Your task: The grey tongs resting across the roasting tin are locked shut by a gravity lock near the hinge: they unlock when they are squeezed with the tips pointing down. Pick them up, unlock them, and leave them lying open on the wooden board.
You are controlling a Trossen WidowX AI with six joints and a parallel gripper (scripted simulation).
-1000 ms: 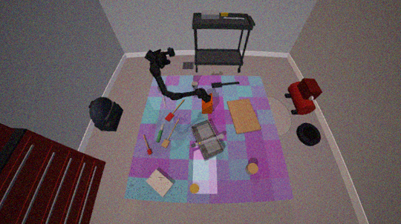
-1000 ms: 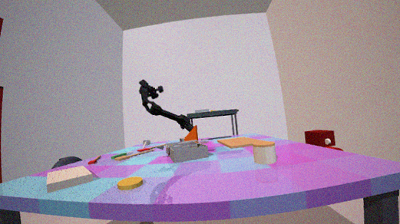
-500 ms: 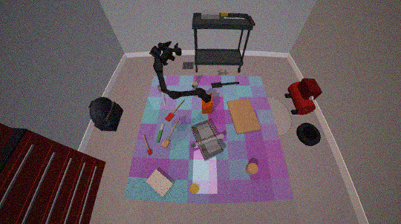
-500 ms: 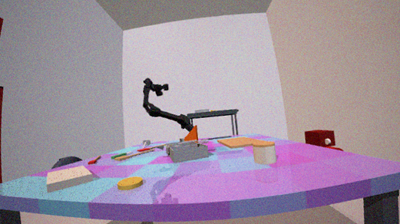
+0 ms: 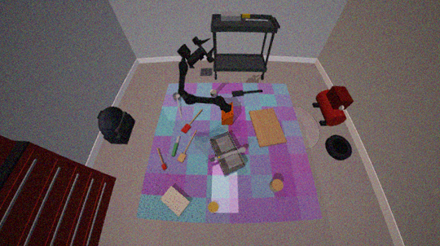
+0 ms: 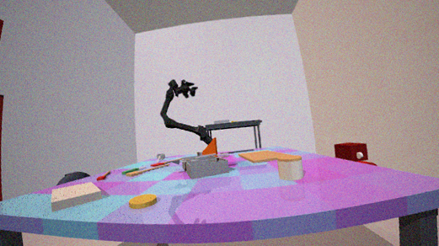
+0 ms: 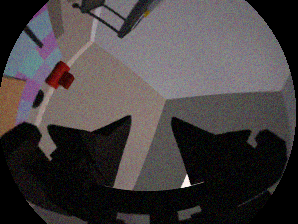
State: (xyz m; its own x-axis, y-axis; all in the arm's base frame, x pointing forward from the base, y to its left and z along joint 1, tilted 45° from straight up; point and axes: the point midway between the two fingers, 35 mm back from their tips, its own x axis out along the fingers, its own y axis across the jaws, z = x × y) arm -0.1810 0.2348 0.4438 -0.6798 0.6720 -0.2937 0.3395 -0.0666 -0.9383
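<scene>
The grey tongs (image 5: 233,153) lie across the roasting tin (image 5: 236,170) (image 6: 208,168), reaching past both its long sides; they look closed. In the exterior view they are hard to make out. The wooden board (image 5: 267,127) (image 6: 254,156) lies flat right of the tin; a part of it (image 7: 11,102) shows at the left edge of the wrist view. My gripper (image 5: 210,47) (image 6: 194,88) (image 7: 151,119) is partly open and empty, raised high above the back left of the table, far from the tongs. The wrist view shows only wall and floor between the fingertips.
An orange wedge (image 5: 227,116) (image 6: 211,147) stands by the arm's base, behind the tin. Brushes and spatulas lie left of the tin. A cork-topped jar (image 5: 276,185) (image 6: 290,169), a yellow disc (image 5: 213,207) (image 6: 142,201) and a beige block (image 5: 176,200) (image 6: 76,195) are in front.
</scene>
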